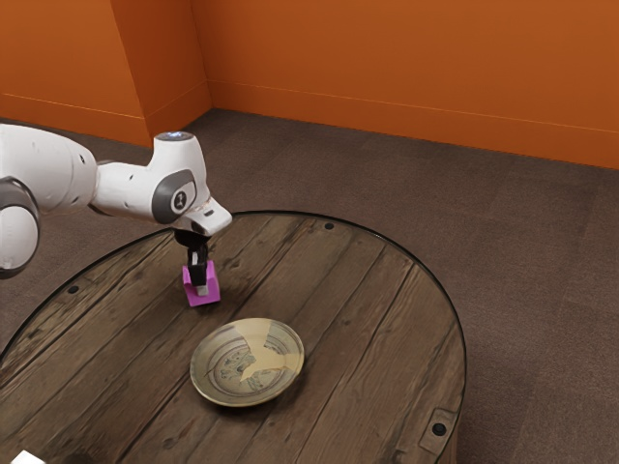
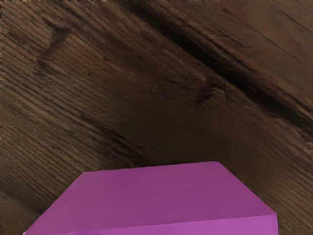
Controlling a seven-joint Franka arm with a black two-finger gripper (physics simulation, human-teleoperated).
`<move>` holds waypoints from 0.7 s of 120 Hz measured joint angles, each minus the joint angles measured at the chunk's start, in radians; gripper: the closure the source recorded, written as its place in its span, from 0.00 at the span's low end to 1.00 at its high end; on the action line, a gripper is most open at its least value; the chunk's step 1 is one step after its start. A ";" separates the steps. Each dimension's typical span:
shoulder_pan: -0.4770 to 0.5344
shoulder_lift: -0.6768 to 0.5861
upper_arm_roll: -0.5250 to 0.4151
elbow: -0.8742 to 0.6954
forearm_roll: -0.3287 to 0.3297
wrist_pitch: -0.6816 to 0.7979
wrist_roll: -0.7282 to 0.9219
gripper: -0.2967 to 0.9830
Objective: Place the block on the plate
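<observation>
I can't tell how open the gripper point(image 1: 201, 286) is or whether it holds the block point(image 2: 151, 198), near but off the plate point(image 1: 248, 363); a weak grip could drop it, low travel bump the plate.

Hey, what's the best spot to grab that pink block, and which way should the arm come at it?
I'd grip the pink block across the middle of two opposite flat sides, coming down from above: its boxy shape should give both pads a flat face, and the tool already points down at it. The plate sits apart, so it shouldn't interfere.
</observation>
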 joint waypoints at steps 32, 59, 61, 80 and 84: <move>-0.008 -0.025 0.003 -0.001 0.003 0.008 0.011 0.47; -0.058 -0.118 0.002 -0.078 0.007 0.011 0.001 0.47; -0.063 -0.129 0.002 -0.089 0.008 0.011 -0.001 0.47; -0.126 -0.243 0.002 -0.218 0.013 0.021 -0.034 0.47; -0.144 -0.262 0.002 -0.239 0.014 0.024 -0.044 0.47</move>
